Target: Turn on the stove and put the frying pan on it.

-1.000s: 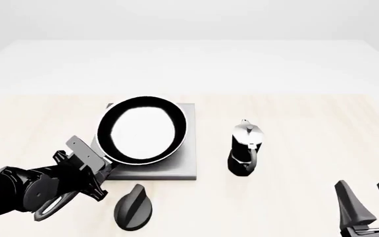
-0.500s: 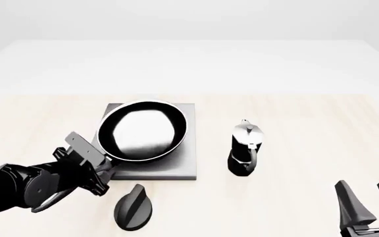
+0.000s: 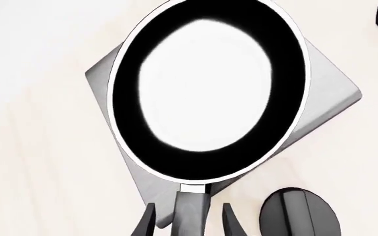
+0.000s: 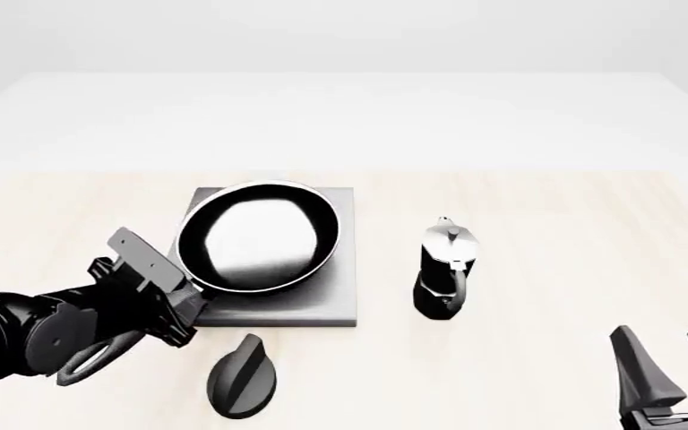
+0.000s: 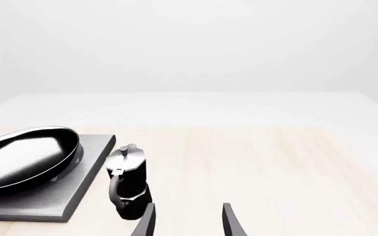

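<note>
Black frying pan (image 4: 257, 237) sits on the stove (image 4: 334, 300), handle pointing near-left between the spread left claw (image 3: 187, 223).

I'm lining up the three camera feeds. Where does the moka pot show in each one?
Front view: the moka pot stands right of the stove, about mid-frame.
Left wrist view: only a dark sliver cut off at the top right corner, probably the pot; it cannot be told for sure.
Right wrist view: lower left of centre, beside the stove's near corner.
Shared landmark: the pan on the stove, seen in all three.
</note>
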{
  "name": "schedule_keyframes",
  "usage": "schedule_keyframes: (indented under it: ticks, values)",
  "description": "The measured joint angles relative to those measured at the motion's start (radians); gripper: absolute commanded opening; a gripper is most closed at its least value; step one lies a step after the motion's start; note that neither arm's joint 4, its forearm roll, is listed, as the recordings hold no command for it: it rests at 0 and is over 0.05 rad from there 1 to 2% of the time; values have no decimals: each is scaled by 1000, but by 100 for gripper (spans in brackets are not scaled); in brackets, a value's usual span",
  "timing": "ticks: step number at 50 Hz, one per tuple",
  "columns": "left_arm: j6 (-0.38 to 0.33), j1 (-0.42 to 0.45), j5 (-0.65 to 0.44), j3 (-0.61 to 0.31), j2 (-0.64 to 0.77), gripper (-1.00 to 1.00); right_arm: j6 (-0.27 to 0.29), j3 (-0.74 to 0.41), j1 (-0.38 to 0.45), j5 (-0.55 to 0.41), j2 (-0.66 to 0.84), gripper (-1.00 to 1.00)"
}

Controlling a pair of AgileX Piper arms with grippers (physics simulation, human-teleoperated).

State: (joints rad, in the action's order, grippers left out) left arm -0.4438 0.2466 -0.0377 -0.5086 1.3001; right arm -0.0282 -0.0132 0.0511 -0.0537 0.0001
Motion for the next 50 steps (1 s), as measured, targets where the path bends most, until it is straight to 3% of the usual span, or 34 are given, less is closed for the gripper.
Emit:
schedule_keyframes:
  ticks: [36, 50]
  values:
    - [58, 73, -322, -74, -410, 100, 8, -38, 12, -24, 0, 100]
    - [121, 96, -434, -104, -615, 100, 4, -56, 16, -31, 0, 100]
